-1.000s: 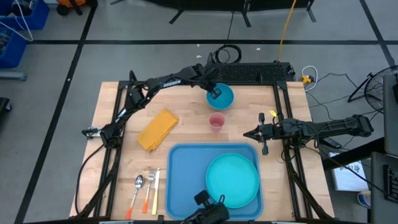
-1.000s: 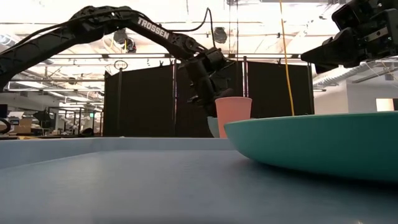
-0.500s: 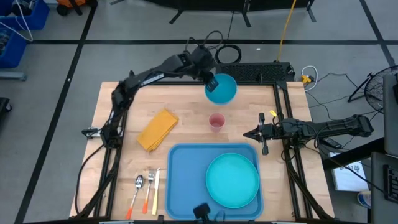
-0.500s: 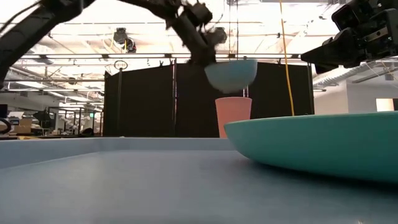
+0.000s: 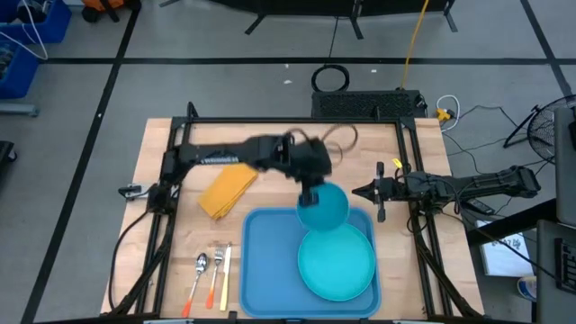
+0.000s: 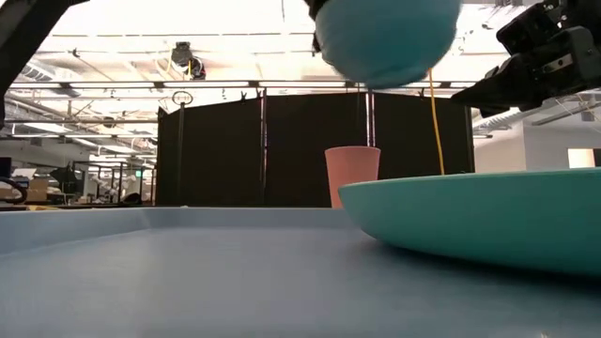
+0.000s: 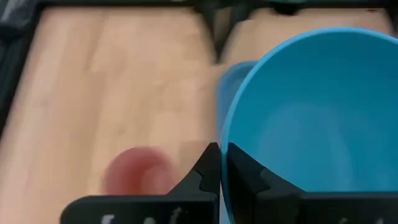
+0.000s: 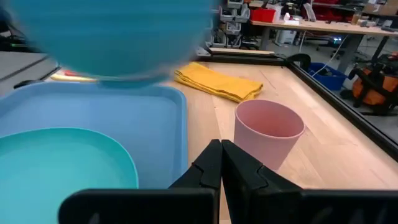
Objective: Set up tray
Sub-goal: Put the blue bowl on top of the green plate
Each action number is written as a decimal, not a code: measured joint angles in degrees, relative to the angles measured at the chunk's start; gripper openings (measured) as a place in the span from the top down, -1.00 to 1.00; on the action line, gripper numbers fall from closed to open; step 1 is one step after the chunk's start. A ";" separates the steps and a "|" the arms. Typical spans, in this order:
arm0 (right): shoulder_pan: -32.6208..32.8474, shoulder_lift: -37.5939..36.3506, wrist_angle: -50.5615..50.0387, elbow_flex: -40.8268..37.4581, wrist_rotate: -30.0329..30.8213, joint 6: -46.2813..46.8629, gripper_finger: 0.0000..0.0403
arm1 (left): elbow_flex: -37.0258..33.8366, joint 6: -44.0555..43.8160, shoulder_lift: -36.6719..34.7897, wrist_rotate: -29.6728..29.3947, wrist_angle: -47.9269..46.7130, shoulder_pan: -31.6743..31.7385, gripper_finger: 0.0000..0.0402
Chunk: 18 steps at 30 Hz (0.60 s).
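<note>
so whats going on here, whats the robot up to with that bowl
The left gripper has its fingers pinched on the rim of a round blue plastic bowl and holds it in the air above the far edge of the large flat light-blue plastic tray. A round teal plate already sits on the tray. A pink plastic cup, a folded yellow cloth napkin and cutlery lie off the tray. The right gripper waits shut at the table's right side.

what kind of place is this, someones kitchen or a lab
Most likely a robotics lab or workshop, not a kitchen. The wooden table sits in a black metal frame on a taped floor with loose cables, and the right wrist view shows workbenches with equipment behind it.
</note>
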 joint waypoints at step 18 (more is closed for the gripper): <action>0.00 0.02 0.68 0.00 0.09 1.07 1.00 | 0.00 -7.03 12.75 -4.52 12.17 -10.54 0.96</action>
